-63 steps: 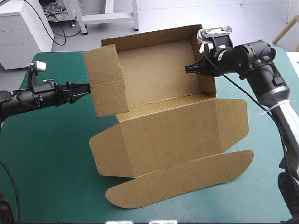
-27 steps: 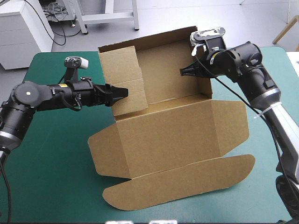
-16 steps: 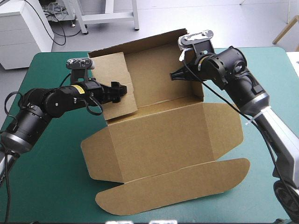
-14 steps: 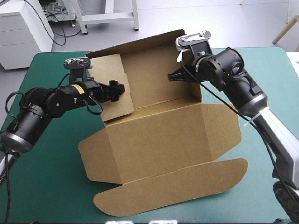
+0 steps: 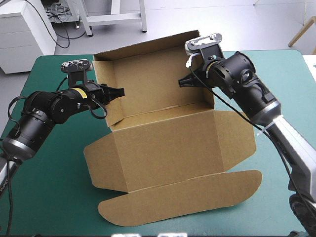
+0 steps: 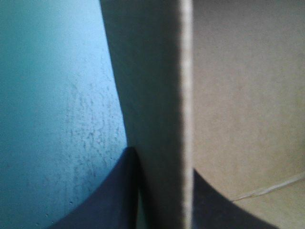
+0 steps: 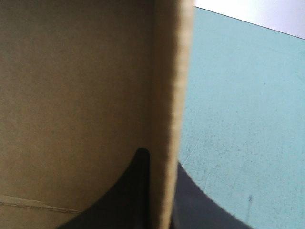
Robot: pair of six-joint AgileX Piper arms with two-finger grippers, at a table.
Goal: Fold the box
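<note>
Pinches the raised left wall of the brown box with the left gripper, black fingers nearly closed, board edge between them. Has the box at mid-bench, back wall upright, lid and flaps flat toward the near edge. Pinches the upright right wall with the right gripper, fingers likewise nearly closed on board.

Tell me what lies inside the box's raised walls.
Only bare brown board shows inside the box; one finger each of the left hand and right hand reaches in over a side wall. The right hand hides part of its wall.
</note>
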